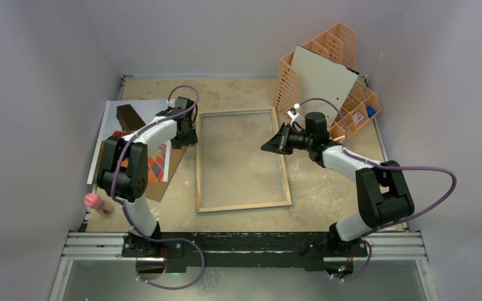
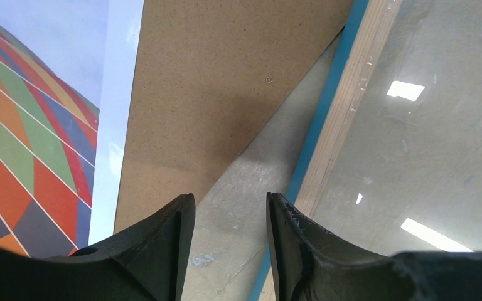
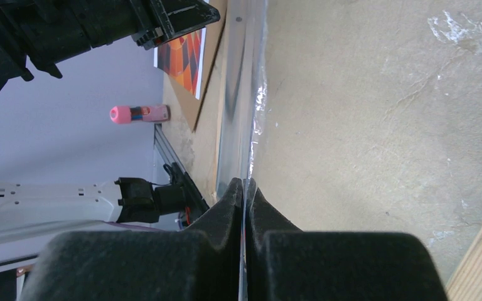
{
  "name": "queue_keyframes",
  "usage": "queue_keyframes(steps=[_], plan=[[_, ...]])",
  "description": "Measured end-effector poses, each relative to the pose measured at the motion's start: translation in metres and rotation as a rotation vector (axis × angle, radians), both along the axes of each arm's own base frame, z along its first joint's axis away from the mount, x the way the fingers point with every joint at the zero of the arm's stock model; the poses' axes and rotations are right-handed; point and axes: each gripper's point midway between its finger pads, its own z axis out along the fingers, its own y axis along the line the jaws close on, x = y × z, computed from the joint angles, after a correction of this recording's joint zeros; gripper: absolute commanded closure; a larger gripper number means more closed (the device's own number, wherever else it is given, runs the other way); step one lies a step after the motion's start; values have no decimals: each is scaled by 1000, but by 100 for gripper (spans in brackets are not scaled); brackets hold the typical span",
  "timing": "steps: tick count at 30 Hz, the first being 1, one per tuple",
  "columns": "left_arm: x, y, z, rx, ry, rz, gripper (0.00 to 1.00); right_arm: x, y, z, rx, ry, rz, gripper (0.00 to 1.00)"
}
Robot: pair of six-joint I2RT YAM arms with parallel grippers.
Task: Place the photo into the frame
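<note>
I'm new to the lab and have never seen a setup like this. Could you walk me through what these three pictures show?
Two robot arms are bolted to a table. The wide picture looks down from above. The other two come from a camera on each arm's wrist. On the table lie a picture frame, a balloon photo next to a brown board, a pink bottle and an orange organiser. The left pincer is open over bare table and holds nothing. The right pincer is shut on a thin clear sheet seen edge-on, probably the frame's pane.
</note>
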Motion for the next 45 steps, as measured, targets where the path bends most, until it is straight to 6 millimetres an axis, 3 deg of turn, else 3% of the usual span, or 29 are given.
queue_keyframes(steps=[13, 38, 45], plan=[[-2, 12, 0, 25, 22, 47, 51, -6, -6, -20, -11, 26, -20, 100], [-1, 12, -3, 25, 33, 52, 51, 0, -20, -49, -44, 71, -96, 100], [-1, 11, -3, 20, 34, 50, 51, 1, -20, -66, -60, 104, -94, 100]])
